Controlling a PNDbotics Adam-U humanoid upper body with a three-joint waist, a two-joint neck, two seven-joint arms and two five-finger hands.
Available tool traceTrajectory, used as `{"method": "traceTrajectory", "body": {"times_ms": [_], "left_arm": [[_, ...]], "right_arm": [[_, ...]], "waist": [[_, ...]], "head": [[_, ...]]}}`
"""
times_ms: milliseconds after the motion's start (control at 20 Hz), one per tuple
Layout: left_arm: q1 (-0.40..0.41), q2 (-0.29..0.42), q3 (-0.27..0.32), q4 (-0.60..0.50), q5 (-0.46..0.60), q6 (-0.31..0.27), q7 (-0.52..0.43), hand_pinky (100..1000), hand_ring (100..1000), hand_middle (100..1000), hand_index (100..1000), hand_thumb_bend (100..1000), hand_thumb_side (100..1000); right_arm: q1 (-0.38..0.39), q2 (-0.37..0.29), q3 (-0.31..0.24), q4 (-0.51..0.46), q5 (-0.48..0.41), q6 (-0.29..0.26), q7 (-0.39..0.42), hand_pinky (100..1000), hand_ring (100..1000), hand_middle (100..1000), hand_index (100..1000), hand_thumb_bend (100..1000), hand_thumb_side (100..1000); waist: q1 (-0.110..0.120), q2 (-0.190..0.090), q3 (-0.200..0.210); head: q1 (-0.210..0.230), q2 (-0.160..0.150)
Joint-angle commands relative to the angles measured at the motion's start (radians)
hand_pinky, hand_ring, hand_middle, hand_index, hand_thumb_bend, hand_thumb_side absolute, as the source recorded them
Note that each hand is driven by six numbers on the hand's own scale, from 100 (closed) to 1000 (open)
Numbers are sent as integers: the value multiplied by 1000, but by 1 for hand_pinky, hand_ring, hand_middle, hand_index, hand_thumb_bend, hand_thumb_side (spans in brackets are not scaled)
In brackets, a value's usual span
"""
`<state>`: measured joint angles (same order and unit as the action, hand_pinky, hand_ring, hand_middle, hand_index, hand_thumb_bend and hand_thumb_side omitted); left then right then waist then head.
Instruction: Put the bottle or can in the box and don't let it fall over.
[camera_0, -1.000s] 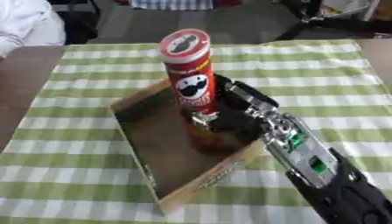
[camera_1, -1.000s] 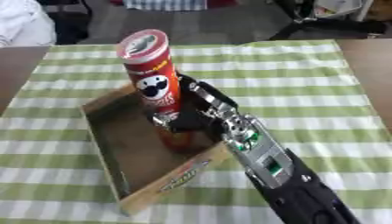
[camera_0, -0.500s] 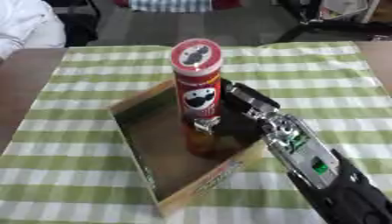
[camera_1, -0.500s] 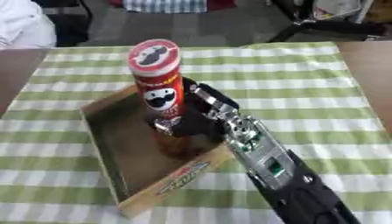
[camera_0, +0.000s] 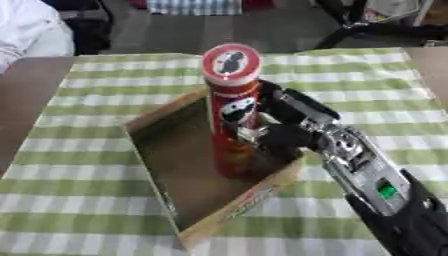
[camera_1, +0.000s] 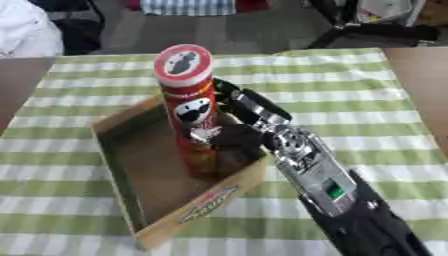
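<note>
Can (camera_0: 234, 107): a tall red tube with a round lid showing a dark mark on white; it stands upright inside the box, its base on the box floor near the right wall.
Box (camera_0: 166, 165): a shallow open cardboard tray with a brown floor, lying askew on the cloth, one corner pointing toward the camera; print runs along its near right wall.
Right hand (camera_0: 282, 134): it comes in from the lower right over the box's right wall, and its fingers (camera_1: 229, 97) are curled round the middle of the can, with the thumb on the near side touching the tube.
Right arm (camera_0: 376, 185): black with silver parts and a small green light on the forearm.
Cloth (camera_0: 367, 85): green and white check, covering the counter (camera_0: 26, 100), whose brown top shows at the left.
Left hand: out of both views.
</note>
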<state>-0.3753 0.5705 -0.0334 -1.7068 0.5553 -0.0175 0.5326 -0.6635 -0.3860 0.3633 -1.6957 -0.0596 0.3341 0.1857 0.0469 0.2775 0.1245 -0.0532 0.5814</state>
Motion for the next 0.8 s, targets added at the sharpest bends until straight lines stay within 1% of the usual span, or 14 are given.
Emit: {"method": "traceTrajectory", "body": {"times_ms": [50, 100, 250, 350, 500, 600, 800], "left_arm": [[-3, 33, 16, -10, -4, 0, -1, 658, 786, 764, 779, 534, 677], [-3, 32, 17, -10, -4, 0, -1, 658, 786, 764, 780, 533, 678], [-2, 31, 17, -12, -3, -1, -1, 658, 787, 765, 780, 531, 679], [-1, 31, 18, -14, -4, -1, -1, 658, 787, 765, 780, 531, 678], [2, 31, 23, -17, -6, -3, 1, 657, 788, 765, 780, 531, 677], [3, 31, 25, -20, -8, -5, 3, 657, 788, 765, 780, 530, 677], [8, 33, 29, -26, -16, -8, 5, 656, 789, 766, 780, 530, 678]], "right_arm": [[8, -50, -21, -63, -19, 0, 10, 1000, 1000, 1000, 1000, 377, 292], [17, -58, -26, -76, -24, 0, 10, 1000, 1000, 1000, 1000, 375, 293], [43, -85, -43, -121, -40, -7, 12, 1000, 1000, 1000, 1000, 375, 291], [65, -104, -56, -144, -53, -5, 8, 1000, 1000, 1000, 1000, 375, 288], [94, -125, -76, -176, -76, -1, -7, 1000, 1000, 1000, 1000, 376, 280], [111, -139, -90, -200, -89, 0, -19, 1000, 1000, 1000, 1000, 377, 272], [155, -178, -138, -255, -100, -12, -55, 1000, 1000, 1000, 1000, 379, 260]], "waist": [[3, -17, 0], [3, -17, -1], [5, -14, -2], [7, -15, -2], [7, -15, -4], [4, -15, -4], [-6, -12, -7]], "head": [[9, -11], [10, -9], [16, 9], [27, 24], [47, 32], [55, 36], [71, 54]]}}
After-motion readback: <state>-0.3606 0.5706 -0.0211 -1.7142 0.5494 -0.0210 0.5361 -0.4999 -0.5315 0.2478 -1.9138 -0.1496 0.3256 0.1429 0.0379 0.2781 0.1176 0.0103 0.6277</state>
